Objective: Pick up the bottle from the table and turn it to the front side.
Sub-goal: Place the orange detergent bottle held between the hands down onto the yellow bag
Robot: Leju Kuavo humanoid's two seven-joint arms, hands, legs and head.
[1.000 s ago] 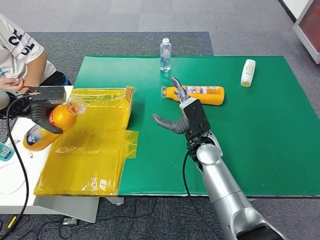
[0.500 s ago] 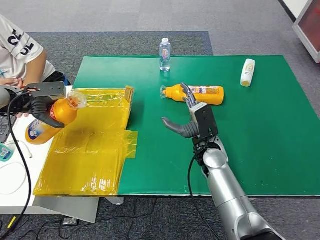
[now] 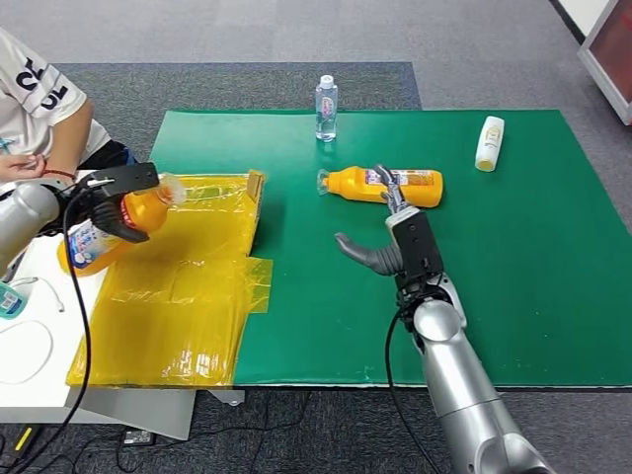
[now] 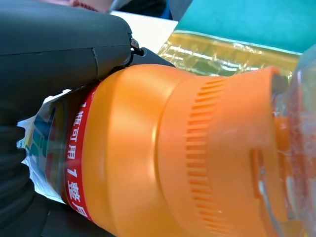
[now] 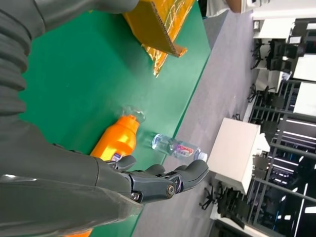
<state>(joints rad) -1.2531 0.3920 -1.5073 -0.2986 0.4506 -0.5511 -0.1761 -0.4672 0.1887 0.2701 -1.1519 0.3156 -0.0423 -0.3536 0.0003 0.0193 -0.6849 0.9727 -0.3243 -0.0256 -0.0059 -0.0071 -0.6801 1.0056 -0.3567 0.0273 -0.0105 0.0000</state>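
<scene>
Meanwhile the left hand (image 3: 112,212) grips an orange plastic bottle with a clear cap (image 3: 119,222); the right hand (image 3: 387,237) hovers spread and empty, fingertips (image 3: 387,181) just above a second orange bottle (image 3: 384,186).

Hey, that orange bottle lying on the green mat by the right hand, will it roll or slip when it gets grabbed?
The orange bottle lies on its side on the flat green mat, so a nudge from the right hand may well roll it. Its plastic body looks smooth and glossy, so probably a bit slippery. It seems rigid rather than floppy, though how full it is cannot be told.
</scene>
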